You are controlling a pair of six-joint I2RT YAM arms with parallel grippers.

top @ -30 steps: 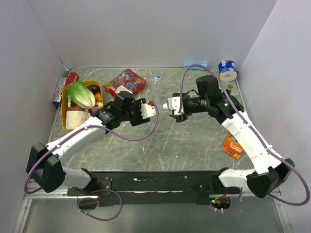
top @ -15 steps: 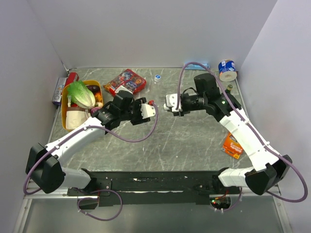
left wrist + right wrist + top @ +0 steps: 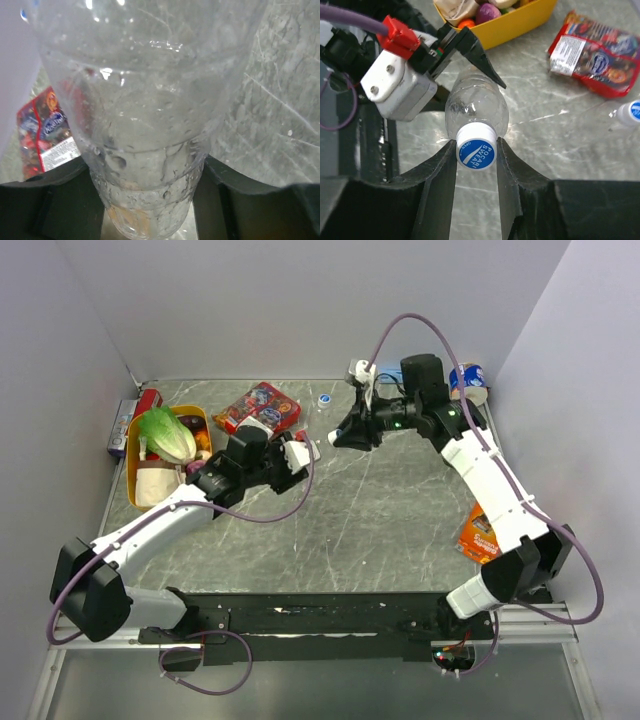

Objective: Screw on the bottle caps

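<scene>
A small clear bottle point(image 3: 476, 111) is held tilted above the table between my two grippers. My left gripper point(image 3: 303, 452) is shut on its body; the left wrist view shows the bottle point(image 3: 150, 125) filling the frame, pinched between the two dark fingers point(image 3: 70, 200). A blue cap point(image 3: 476, 152) with white lettering sits on its neck. My right gripper point(image 3: 476, 145) is shut on this cap, one finger touching each side, and shows in the top view point(image 3: 338, 437). A second small bottle point(image 3: 324, 400) with a blue cap stands at the back of the table, also in the right wrist view point(image 3: 630, 112).
A yellow bin point(image 3: 200, 412) with lettuce and other food stands at the left. A red snack bag point(image 3: 260, 408) lies beside it. A blue-and-white tin point(image 3: 467, 383) stands at the back right, an orange packet point(image 3: 480, 535) at the right edge. Walls enclose three sides.
My right arm swung back and left, and its gripper turned and came onto the cap end of the bottle. My left gripper, holding the bottle, shifted slightly back and left.
</scene>
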